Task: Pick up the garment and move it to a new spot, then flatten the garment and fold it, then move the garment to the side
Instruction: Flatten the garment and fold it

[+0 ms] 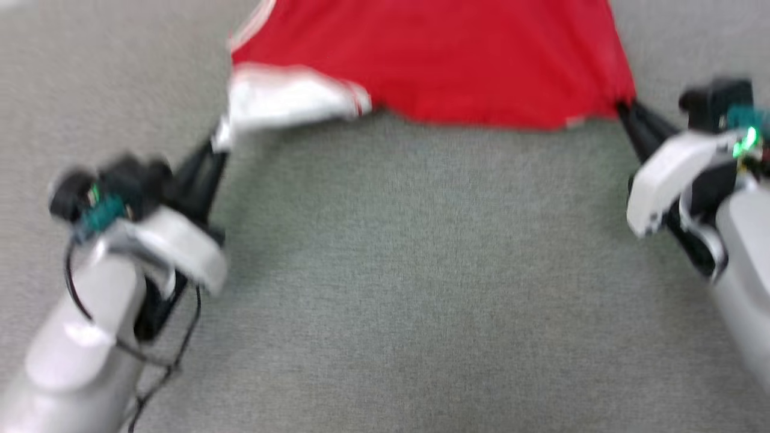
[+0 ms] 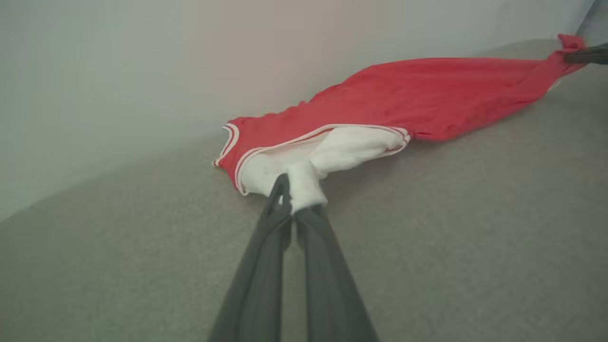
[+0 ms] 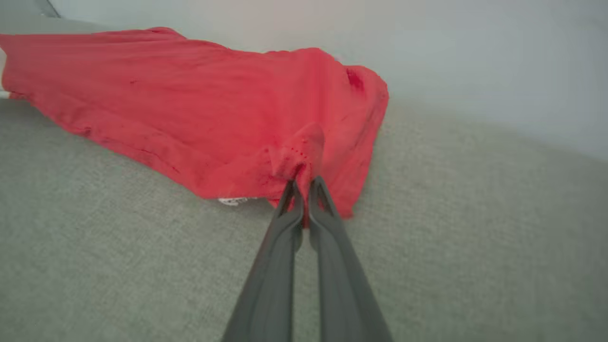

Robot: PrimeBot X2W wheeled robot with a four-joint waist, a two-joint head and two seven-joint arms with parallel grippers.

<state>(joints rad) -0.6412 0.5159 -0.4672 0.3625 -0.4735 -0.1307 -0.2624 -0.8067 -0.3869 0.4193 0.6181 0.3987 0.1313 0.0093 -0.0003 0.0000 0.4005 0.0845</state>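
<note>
Grey textured surface (image 1: 409, 270) took up the whole near half of the head view: open floor between both arms and below the cloth, plenty of room toward the robot. Pale wall (image 2: 118, 71) met the surface right behind the cloth in both wrist views, so the far side was tight

garment (image 1: 457, 60) lay at top centre of the head view, red body spread out, far part cut off by the frame's top edge. Its near edge ran roughly straight, left to right, between the two grippers

left gripper (image 1: 213, 144) was at the near left corner, jaws pinched tight on a bunched bit of the white sleeve (image 1: 289, 99); in the left wrist view the fabric wrapped over one fingertip. stripe trim (image 2: 231, 142) ran along the opening just beside that sleeve

right gripper (image 1: 625, 111) was at the near right corner, jaws clamped on a puckered red corner. Small white scrap (image 3: 232, 201) peeked from under the hem just beside the fingers, too small to identify

Grippers were well apart, left forearm (image 1: 78, 337) at lower left, right forearm (image 1: 746, 288) against the right edge. Head view was blurred, so edge detail was soft and I couldn't tell whether the near edge touched the surface
</note>
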